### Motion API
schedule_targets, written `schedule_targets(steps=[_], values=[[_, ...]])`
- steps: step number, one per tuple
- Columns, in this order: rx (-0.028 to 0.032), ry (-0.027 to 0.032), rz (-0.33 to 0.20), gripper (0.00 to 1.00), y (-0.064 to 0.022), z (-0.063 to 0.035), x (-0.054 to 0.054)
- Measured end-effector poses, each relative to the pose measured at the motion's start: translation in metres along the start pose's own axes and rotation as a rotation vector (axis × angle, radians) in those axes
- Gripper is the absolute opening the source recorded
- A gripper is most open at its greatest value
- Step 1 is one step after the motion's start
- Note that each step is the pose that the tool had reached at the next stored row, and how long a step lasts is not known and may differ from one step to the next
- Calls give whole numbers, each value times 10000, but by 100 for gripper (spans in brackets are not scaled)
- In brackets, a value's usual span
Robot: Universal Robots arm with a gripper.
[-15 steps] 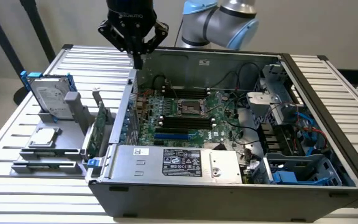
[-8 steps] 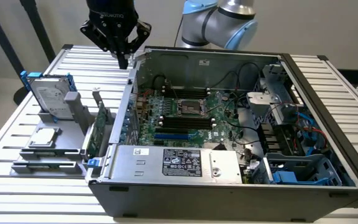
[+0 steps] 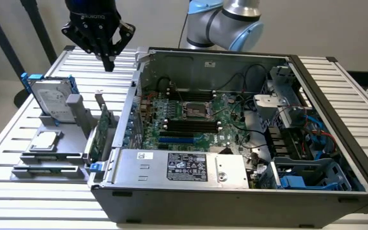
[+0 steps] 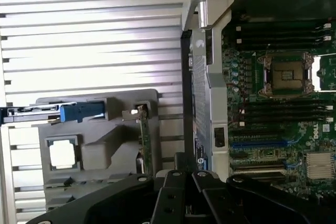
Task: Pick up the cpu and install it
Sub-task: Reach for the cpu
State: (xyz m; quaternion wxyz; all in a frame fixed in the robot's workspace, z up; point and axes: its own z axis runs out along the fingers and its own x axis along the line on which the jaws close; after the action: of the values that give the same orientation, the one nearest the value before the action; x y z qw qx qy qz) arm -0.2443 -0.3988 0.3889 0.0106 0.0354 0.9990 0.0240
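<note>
At the exterior view's left, the small square silver-topped cpu (image 3: pixel 44 140) lies flat in a recess of the grey plastic holder (image 3: pixel 75 108), just in front of the upright silver hard drive with blue side rails (image 3: pixel 51 98) (the wrist view looks straight down on that cpu (image 4: pixel 62 154), its bright top framed by the holder (image 4: pixel 105 145)). Further right, the black gripper (image 3: pixel 109 64) hangs well above the slatted metal table (image 3: pixel 43 201), fingers drawn together on nothing. Right again stands the open grey computer case (image 3: pixel 235 201) with its square processor socket (image 3: pixel 193 111), a socket (image 4: pixel 287 74) the wrist view meets from overhead.
</note>
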Motion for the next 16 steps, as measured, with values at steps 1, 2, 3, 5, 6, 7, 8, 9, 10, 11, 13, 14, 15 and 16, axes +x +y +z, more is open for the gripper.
schedule_targets(steps=[1, 2, 3, 5, 6, 7, 8, 9, 10, 11, 13, 14, 15, 16], values=[[0, -1, 0, 11, -4, 4, 48], [1, -1, -2, 11, -7, 7, 92], [2, -1, -2, 11, -11, 11, 137], [5, -1, 0, 11, -17, 18, 227], [6, -1, -1, 11, -21, 22, 272], [7, -2, -2, 11, -24, 26, 320], [9, -2, -1, 11, -28, 30, 365], [12, -1, -1, 11, -31, 34, 410], [14, -2, -1, 11, -34, 38, 455], [15, -2, -1, 11, -38, 43, 500], [21, -2, -2, 11, -45, 51, 589], [24, -1, -2, 11, -48, 55, 637], [26, -2, -1, 11, -52, 60, 684], [30, -2, -1, 11, -55, 64, 729]])
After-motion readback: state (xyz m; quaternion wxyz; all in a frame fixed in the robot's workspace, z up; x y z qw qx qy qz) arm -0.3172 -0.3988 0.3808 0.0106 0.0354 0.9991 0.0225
